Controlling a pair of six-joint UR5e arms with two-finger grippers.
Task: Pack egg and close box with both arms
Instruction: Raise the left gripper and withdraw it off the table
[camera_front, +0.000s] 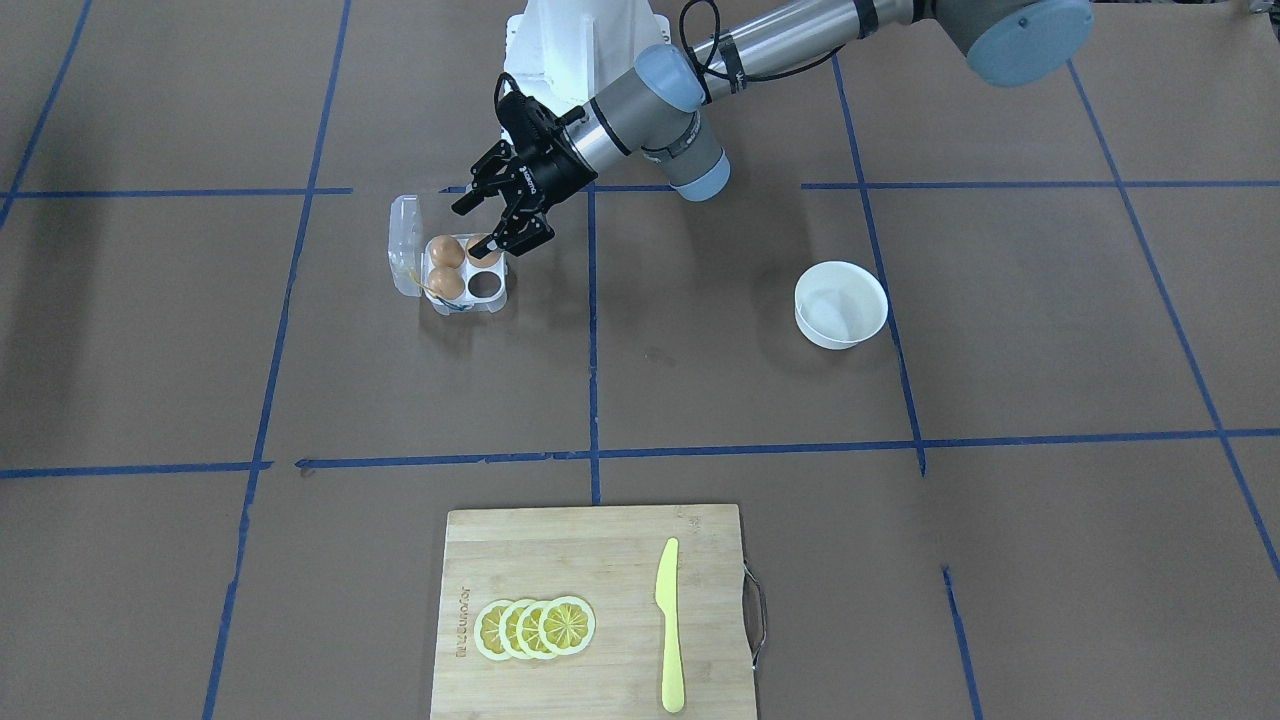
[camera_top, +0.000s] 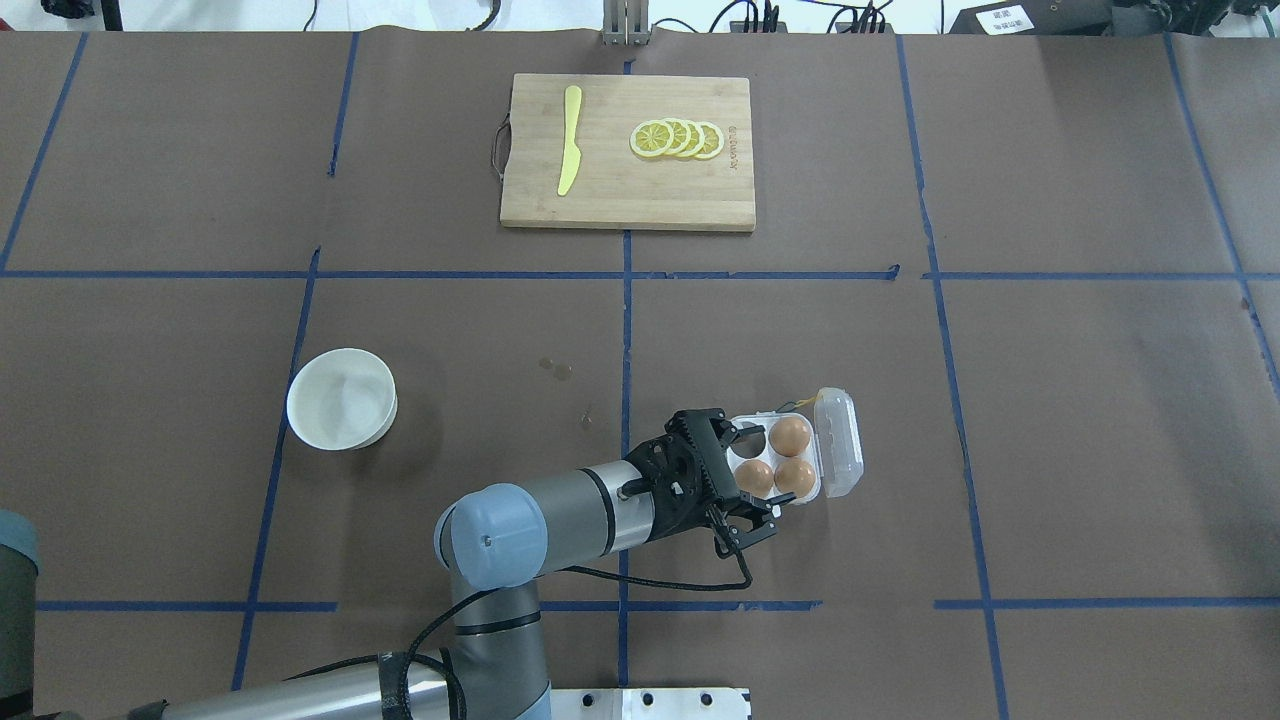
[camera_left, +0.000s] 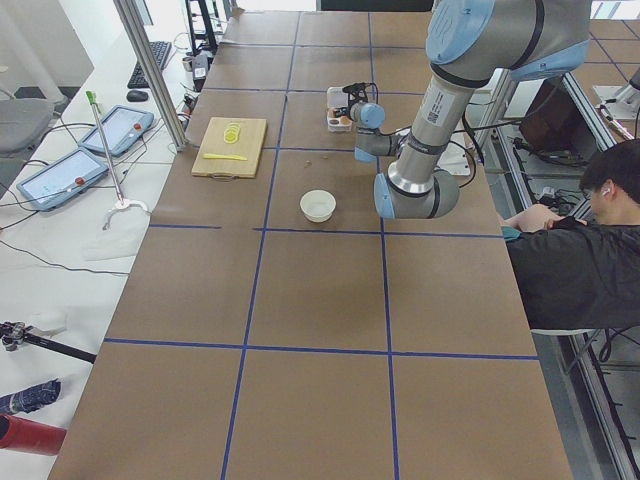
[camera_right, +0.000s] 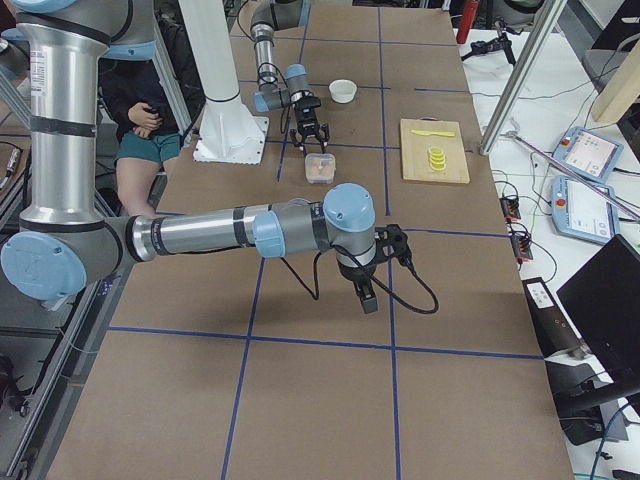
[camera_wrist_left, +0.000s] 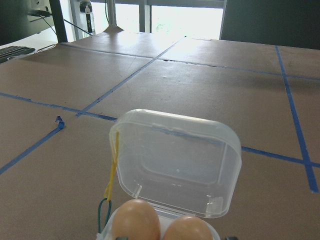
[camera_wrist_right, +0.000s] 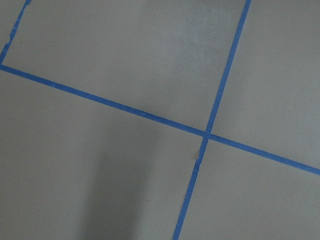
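Partly, the left gripper (camera_front: 473, 227) hides 1 egg (camera_front: 481, 250) in the box (camera_front: 403, 236).

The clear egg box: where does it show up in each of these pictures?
Front-facing: the box sits upper left of centre.
Overhead: box lower right of centre.
Exterior left: box top centre, far and small.
Exterior right: box upper centre, small.
Left wrist: box fills the bottom centre, standing open.
Right wrist: not in it.
Shared landmark: the white bowl, in all four exterior views.

Three eggs (camera_top: 790, 436), four lemon slices (camera_top: 678, 139) — one bowl (camera_top: 341, 411).
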